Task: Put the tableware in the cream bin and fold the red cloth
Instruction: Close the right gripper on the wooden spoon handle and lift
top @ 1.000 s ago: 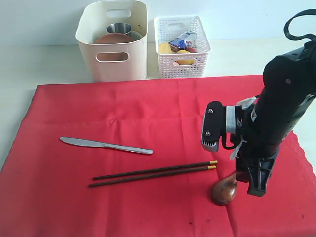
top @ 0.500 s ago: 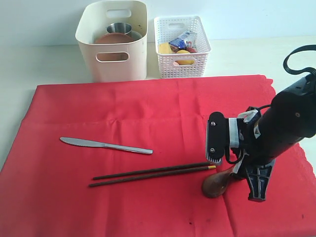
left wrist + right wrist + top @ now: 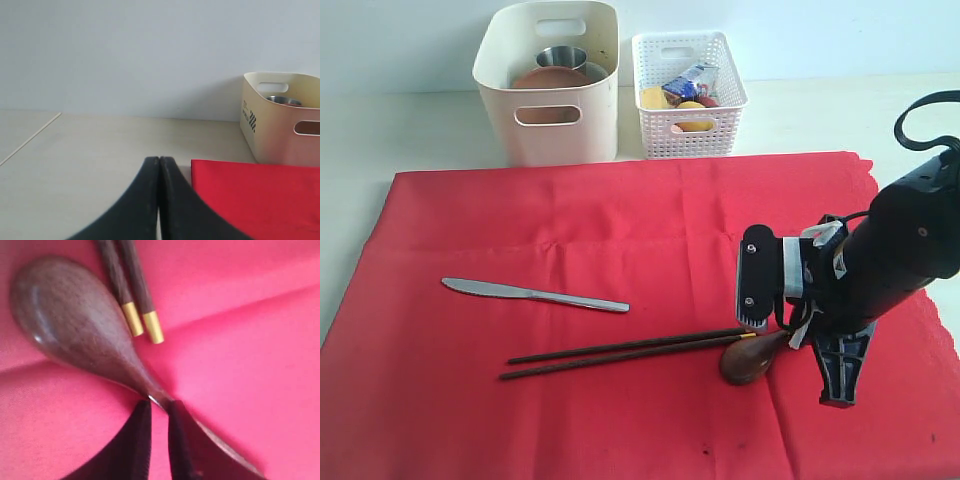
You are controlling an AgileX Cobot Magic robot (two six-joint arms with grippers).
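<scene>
Since the right claw (image 3: 159,407) has come down from its more upright stance of a second ago and drawn its fingers in, it is now closing around the neck of the spoon (image 3: 745,360), just behind the bowl.

- Spoon: brown wood, lying on the cloth (image 3: 570,220). It has slid toward the chopsticks (image 3: 620,355) and its bowl now touches their yellow tips. Judged not yet gripped or lifted.
- Chopsticks: dark, paired, lying side by side on the cloth. Unmoved.
- Knife (image 3: 535,293): steel, flat on the cloth, well apart from the claw. Unmoved.
- Bin (image 3: 548,130): cream, beyond the far edge of the cloth. Already holds a steel cup (image 3: 561,57) and a round brown plate (image 3: 550,78).
- Left claw (image 3: 159,165): fingers pressed together on nothing, parked off to the side over bare surface.
- Task standing: three pieces are left to carry, the spoon first. The cloth cannot be folded until they are off it.
- Risk: lifting the spoon may nudge the chopsticks.

Surface (image 3: 420,130): pale cream, matt, largely covered by the spread red cloth. A white perforated basket (image 3: 690,130) stands just beside the bin with yellow items and a small carton (image 3: 688,80).

Room: plain pale wall (image 3: 150,50) behind, evenly lit.
</scene>
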